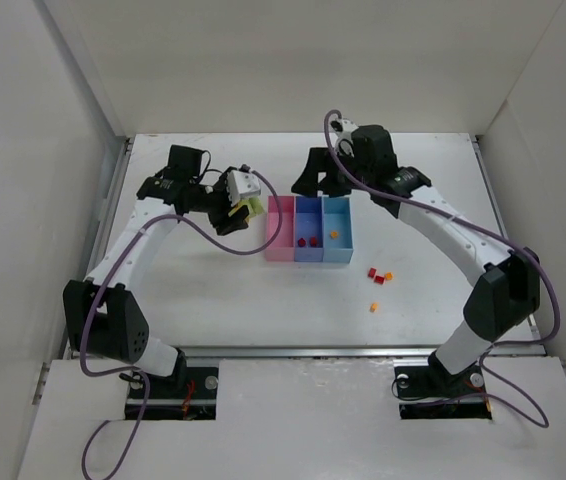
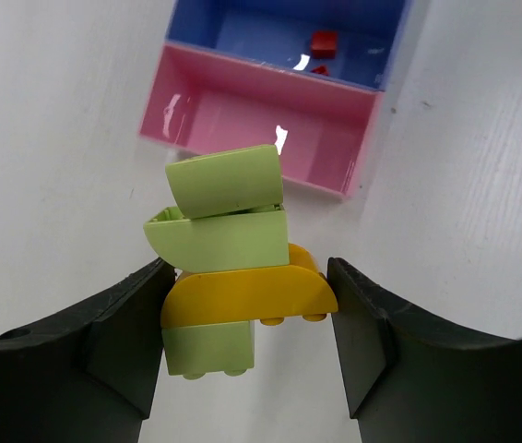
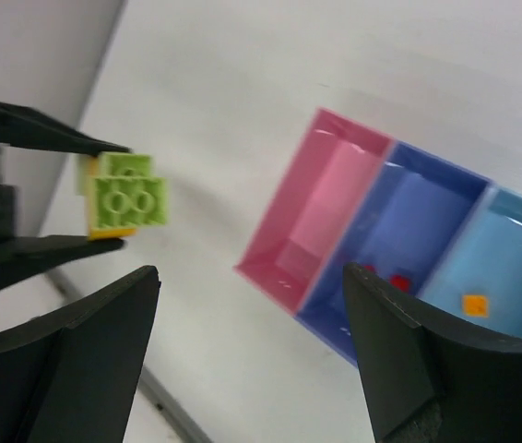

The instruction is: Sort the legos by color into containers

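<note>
My left gripper (image 1: 246, 208) is shut on a stack of yellow-green and yellow legos (image 2: 229, 240), held in the air just left of the pink bin (image 1: 280, 228). The stack also shows in the right wrist view (image 3: 127, 194). The pink bin (image 2: 243, 120) looks empty. The blue-violet bin (image 1: 308, 225) holds two red legos (image 1: 306, 242). The light blue bin (image 1: 337, 222) holds an orange lego (image 1: 334, 234). My right gripper (image 1: 323, 182) is open and empty, above the far end of the bins (image 3: 326, 203).
Two red legos (image 1: 372, 272) and two orange legos (image 1: 388, 276) (image 1: 373, 307) lie loose on the white table right of the bins. White walls close in the table on the left, back and right.
</note>
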